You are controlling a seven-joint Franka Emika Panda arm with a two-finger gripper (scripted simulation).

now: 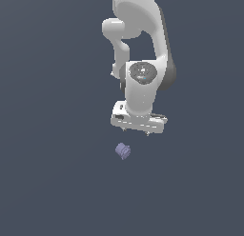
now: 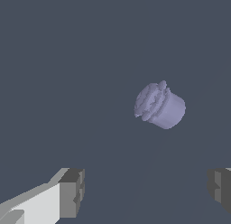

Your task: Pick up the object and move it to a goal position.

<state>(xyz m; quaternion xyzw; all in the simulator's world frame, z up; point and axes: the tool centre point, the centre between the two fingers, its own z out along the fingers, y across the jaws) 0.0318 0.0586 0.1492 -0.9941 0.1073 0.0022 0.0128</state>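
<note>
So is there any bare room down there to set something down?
Plenty. The dark floor is bare on every side of the small lavender lump, out to the picture's edges. The only busy spot is just around the lump, where the open gripper hangs above it, slightly toward the exterior view's right.

The only non-task element in view is a uniform dark slate-blue ground surface [image 1: 52, 182]. It fills both views from edge to edge. It carries no markings, seams or other items.
</note>
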